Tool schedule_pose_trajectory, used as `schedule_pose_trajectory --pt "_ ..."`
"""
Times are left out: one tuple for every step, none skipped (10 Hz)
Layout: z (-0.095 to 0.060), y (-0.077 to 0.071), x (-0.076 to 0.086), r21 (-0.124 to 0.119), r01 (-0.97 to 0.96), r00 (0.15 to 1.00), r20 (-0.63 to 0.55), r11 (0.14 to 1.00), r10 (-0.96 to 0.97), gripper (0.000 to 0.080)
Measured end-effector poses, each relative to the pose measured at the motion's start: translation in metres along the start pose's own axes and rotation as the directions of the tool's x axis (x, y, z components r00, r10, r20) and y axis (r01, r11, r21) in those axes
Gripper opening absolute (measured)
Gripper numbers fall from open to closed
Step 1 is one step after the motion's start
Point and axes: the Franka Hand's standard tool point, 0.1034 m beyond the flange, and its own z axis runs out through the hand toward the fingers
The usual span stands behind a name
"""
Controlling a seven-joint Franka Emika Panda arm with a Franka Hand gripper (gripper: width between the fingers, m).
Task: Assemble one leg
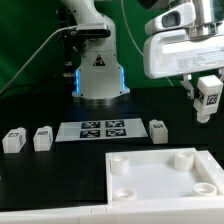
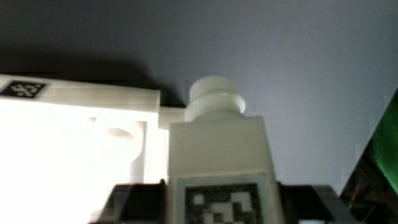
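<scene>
My gripper (image 1: 207, 104) hangs at the exterior view's right, well above the table, and is shut on a leg (image 1: 209, 96), a white block with a marker tag. In the wrist view the held leg (image 2: 217, 140) fills the middle, its round peg end pointing away from the camera, with the dark fingers (image 2: 139, 200) on both sides of its tagged face. Three more legs lie on the black table: two at the exterior view's left (image 1: 14, 140) (image 1: 42, 138) and one (image 1: 158, 129) right of the marker board. The large white panel (image 1: 160, 172) with round corner sockets lies in front.
The marker board (image 1: 100, 130) lies flat in the middle of the table. The robot base (image 1: 98, 70) stands behind it. In the wrist view the white panel's corner (image 2: 71, 130) lies below, beside the held leg.
</scene>
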Motion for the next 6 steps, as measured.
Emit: schedule_pose_trajectory --pt "-0.013 0.017 0.027 -0.015 0.046 0.999 -0.019 0.999 -0.046 0.029" --pt "-0.022 0.032 0.054 -0.027 0.054 0.997 -0.055 0.998 -0.055 0.029" --pt "-0.02 0.042 0.07 -0.033 0.063 0.995 -0.073 0.997 -0.065 0.029" --pt "-0.015 0.05 0.084 -0.038 0.07 0.993 -0.094 0.997 -0.074 0.029" --pt "-0.019 0.053 0.096 -0.041 0.068 0.992 -0.1 0.997 -0.072 0.029" --pt "-0.024 0.054 0.104 -0.043 0.065 0.993 -0.097 0.997 -0.069 0.029"
